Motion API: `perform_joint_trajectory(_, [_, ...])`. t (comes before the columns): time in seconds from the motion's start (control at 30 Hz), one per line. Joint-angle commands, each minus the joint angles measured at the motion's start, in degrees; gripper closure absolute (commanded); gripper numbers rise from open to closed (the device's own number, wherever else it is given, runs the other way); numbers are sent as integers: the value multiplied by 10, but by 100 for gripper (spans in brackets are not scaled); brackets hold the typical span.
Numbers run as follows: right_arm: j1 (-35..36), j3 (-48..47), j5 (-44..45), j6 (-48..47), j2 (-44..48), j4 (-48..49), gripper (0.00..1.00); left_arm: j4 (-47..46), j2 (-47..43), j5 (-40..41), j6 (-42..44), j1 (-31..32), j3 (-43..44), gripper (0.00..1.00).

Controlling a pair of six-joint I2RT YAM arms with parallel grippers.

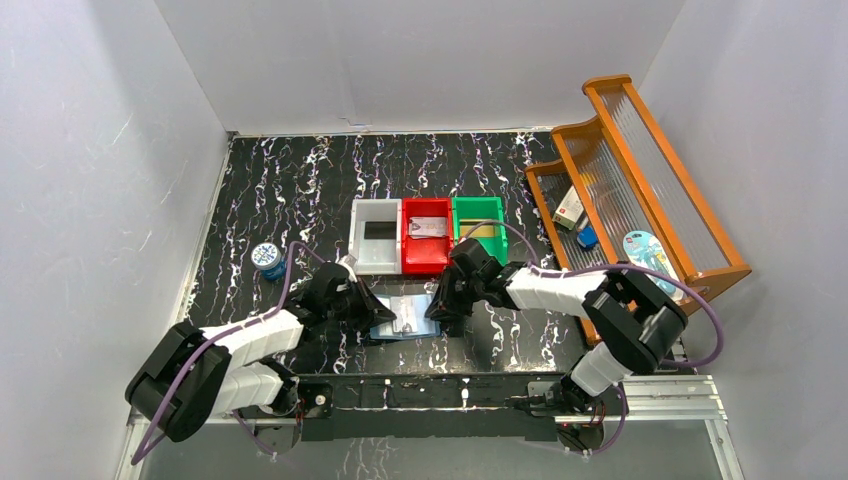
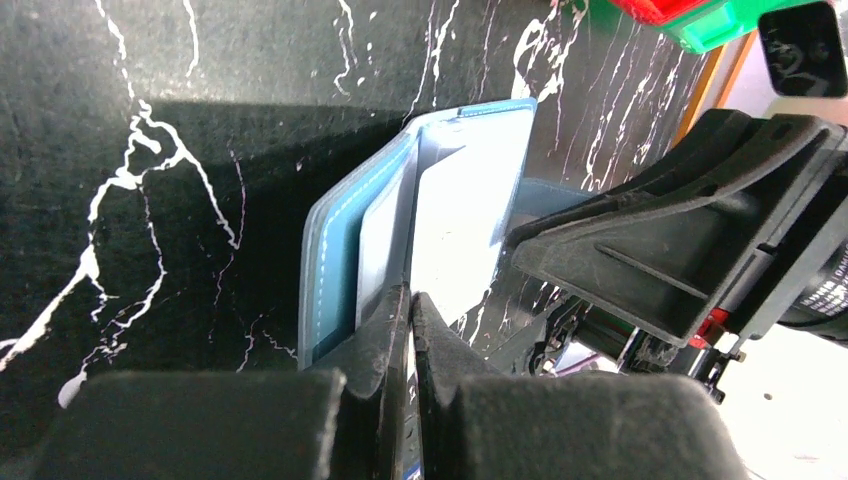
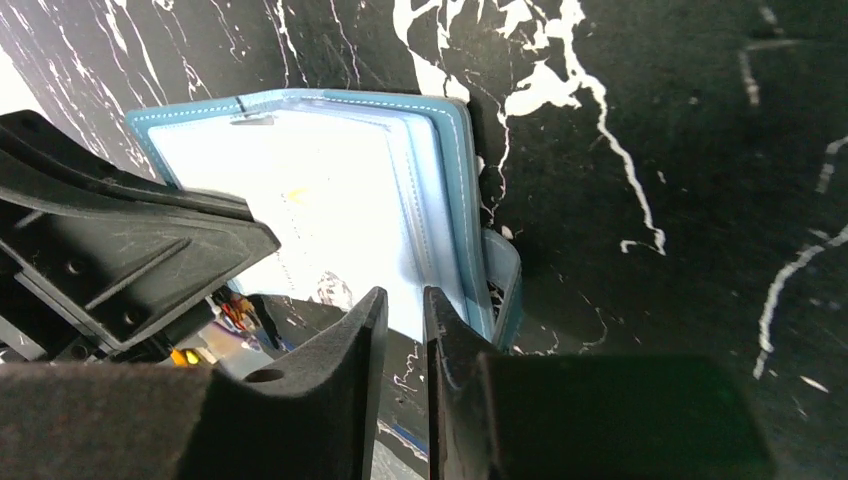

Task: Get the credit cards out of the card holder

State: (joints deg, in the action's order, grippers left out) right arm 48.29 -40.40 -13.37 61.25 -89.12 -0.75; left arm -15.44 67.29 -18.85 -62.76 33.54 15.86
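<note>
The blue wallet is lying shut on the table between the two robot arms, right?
Not quite. The card holder is open, not shut: the left wrist view shows its covers spread apart with the clear pockets inside. The rest holds: it lies on the table between the left end effector and the right end effector.

In the top view the left arm [image 1: 250, 340] is reaching from the lower left toward the centre. Its left gripper [image 2: 410, 298] is pinching an inner leaf of the card holder [image 2: 470, 200]. The right arm [image 1: 560, 288] is stretching in from the right. The right gripper [image 3: 405, 305] is keeping a narrow slit between its fingers at the holder's edge, and whether it is gripping is unclear.
</note>
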Motion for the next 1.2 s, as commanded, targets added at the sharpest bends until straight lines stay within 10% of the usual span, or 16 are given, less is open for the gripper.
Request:
perform_joint_trajectory(0.0, [0, -31, 23, -33, 50, -19, 71, 40, 0, 12, 17, -3, 16, 100])
perform_joint_trajectory(0.3, [4, -69, -71, -32, 6, 79, 70, 51, -9, 12, 23, -3, 20, 100])
perform_joint_trajectory(1.17, [10, -48, -24, -35, -76, -29, 60, -12, 32, -45, 11, -3, 34, 87])
